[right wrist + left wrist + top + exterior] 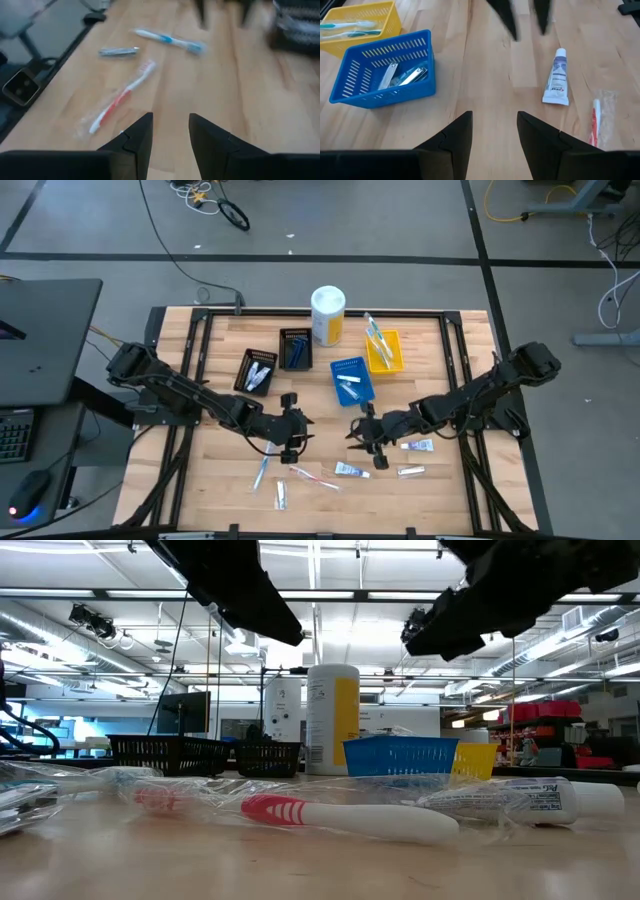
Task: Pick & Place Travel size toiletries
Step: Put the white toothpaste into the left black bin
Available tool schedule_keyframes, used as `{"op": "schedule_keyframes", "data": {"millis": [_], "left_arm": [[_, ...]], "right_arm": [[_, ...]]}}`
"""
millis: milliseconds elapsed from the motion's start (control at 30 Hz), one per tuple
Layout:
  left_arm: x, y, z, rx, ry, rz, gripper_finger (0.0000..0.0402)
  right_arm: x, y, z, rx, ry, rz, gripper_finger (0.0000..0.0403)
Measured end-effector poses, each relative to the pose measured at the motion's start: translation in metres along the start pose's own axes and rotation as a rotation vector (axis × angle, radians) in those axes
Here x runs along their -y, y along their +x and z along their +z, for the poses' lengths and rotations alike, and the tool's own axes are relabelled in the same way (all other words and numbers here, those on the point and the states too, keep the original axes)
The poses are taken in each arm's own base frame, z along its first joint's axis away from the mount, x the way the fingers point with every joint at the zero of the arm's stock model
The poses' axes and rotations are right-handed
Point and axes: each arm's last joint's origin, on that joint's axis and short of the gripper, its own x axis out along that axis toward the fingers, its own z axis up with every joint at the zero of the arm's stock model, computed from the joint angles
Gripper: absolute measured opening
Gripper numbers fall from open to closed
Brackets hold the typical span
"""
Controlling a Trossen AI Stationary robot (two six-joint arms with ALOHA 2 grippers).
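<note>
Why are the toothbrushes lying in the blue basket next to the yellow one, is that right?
Not quite. The toothbrushes lie in the yellow basket; the blue basket beside it holds small metal clippers. The left wrist view shows it.

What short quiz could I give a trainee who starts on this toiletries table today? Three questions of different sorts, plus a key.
1. True or false: the left gripper is holding a toothbrush.
2. Which tray holds toothbrushes? A the yellow tray; B the blue tray; C neither.
3. Fill in: the tall white-and-yellow canister stands ____, not tipped over.

Key
1. False: both it and the right gripper are open and empty above the table.
2. A.
3. Upright.
</note>
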Motion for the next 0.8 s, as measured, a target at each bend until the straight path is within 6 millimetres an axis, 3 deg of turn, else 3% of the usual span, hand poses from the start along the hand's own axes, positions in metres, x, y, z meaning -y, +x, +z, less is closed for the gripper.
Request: {"op": "schedule_keyframes", "data": {"millis": [167,267,533,800], "left_arm": [[0.000,0.000,-0.001,-0.010,-0.024,-0.004,0.0164],[0.000,0.000,-0.001,-0.008,-0.026,-0.003,0.0164],[0.000,0.000,0.001,0.012,-0.043,-0.003,0.0164],[-0.002,0.001,0.007,0.062,-0.112,-0.004,0.0164]], "right_arm": [[-0.017,0.009,0.002,0.102,-0.212,0.055,0.0132],[-0.018,0.010,0.007,0.167,-0.252,0.038,0.0132],[-0.001,0.010,0.014,0.211,-0.207,-0.215,0.0132],[0.003,0.014,-0.005,0.021,0.069,-0.047,0.0140]]}}
